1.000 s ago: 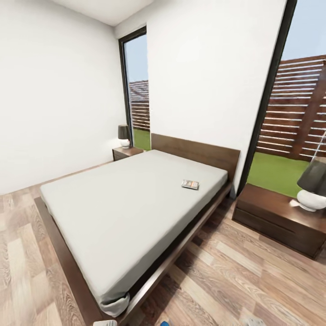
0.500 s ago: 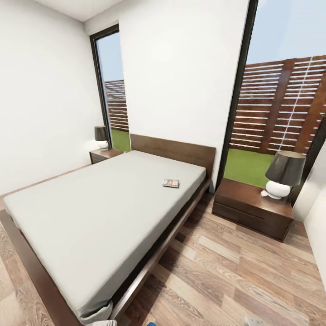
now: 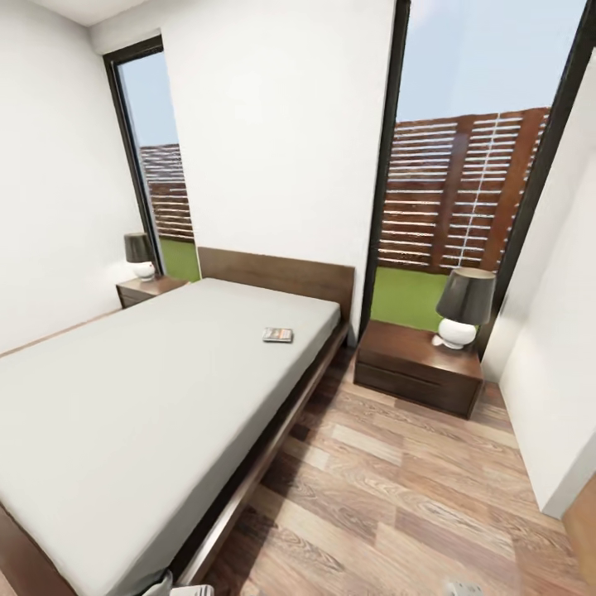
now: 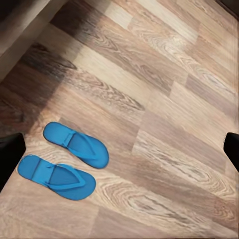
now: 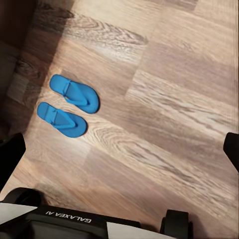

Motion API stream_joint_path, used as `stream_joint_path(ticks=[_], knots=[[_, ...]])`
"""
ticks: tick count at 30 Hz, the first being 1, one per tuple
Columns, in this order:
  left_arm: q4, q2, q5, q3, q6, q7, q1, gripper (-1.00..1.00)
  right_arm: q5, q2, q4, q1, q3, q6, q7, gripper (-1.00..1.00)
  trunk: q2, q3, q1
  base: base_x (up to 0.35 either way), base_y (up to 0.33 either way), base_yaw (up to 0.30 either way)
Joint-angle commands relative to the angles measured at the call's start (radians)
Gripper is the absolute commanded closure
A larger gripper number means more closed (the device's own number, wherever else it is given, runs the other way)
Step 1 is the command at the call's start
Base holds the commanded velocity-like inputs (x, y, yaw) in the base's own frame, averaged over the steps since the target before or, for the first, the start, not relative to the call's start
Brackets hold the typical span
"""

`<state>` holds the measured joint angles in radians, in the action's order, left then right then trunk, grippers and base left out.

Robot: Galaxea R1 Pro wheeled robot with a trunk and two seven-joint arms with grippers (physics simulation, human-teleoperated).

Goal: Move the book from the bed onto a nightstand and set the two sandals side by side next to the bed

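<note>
Two sandals [image 4: 67, 162] are seen side by side on the floor [image 4: 164, 99]. Both grippers are cut off at the wrist-view edges, fingertips spread, nothing held. Farther off, the book [image 3: 278, 334] lies on the bed [image 3: 149, 389], left of the nightstand [image 3: 418, 368].

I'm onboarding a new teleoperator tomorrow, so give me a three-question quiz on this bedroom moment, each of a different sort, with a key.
1. True or false: the book already lies on a nightstand.
2. Multiple choice: how do the two sandals lie on the floor? A) stacked, B) side by side, C) far apart.
3. Fill in: on the nightstand nearest the book stands a ___ with a dark shade.

Key:
1. False. It lies on the bed, near the headboard end.
2. B. Both are flat on the wood planks and roughly parallel.
3. The lamp.
</note>
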<state>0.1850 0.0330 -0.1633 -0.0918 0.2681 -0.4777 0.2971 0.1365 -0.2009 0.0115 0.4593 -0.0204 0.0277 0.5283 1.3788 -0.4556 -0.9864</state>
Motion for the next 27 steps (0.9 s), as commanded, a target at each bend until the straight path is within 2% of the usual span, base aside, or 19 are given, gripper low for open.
stream_joint_path(ticks=[1,27], knots=[[-0.001,0.0,-0.002,-0.008,-0.001,-0.009,0.001,-1.0,0.007,0.0,-0.001,0.001,-0.001,0.003,0.004,-1.0,0.001,-0.001,0.0,0.0,0.0,-0.3],[-0.001,0.0,-0.002,-0.008,-0.001,-0.009,0.001,-1.0,0.006,0.0,-0.001,0.001,-0.001,0.003,0.004,-1.0,0.001,-0.001,0.0,0.0,0.0,-0.3]])
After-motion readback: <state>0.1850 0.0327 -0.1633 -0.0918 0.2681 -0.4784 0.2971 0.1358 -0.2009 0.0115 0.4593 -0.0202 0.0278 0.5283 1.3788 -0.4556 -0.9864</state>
